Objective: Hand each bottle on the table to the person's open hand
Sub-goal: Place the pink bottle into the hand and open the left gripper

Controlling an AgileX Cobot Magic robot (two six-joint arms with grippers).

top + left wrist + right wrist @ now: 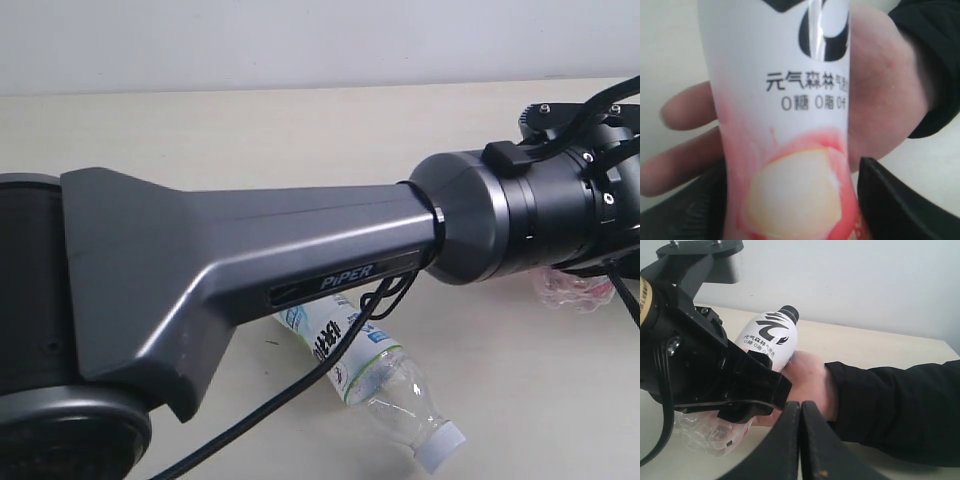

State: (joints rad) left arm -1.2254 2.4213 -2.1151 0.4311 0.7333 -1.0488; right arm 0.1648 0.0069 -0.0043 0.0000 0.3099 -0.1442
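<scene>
Cable (pixel 290 395), black, trails from under the left arm (pixel 250 250) across a green-labelled bottle (pixel 385 385), which lies on its side on the desk (pixel 300 130), well apart from the left pincer (pixel 790 202). The grey arm fills the exterior view and hides most of the grip. Directly behind that pincer an open hand (pixel 880 85) in a dark sleeve (pixel 900 405) sits against the pink bottle (pixel 771 337). Bare desk runs beyond the pincer to the far edge below a pale wall (pixel 865 280). The left pincer is clamped on the pink bottle's body, a finger on each side, with the black cap pointing away. The right pincer (pixel 800 435) hangs near, its fingers pressed together and holding nothing.
</scene>
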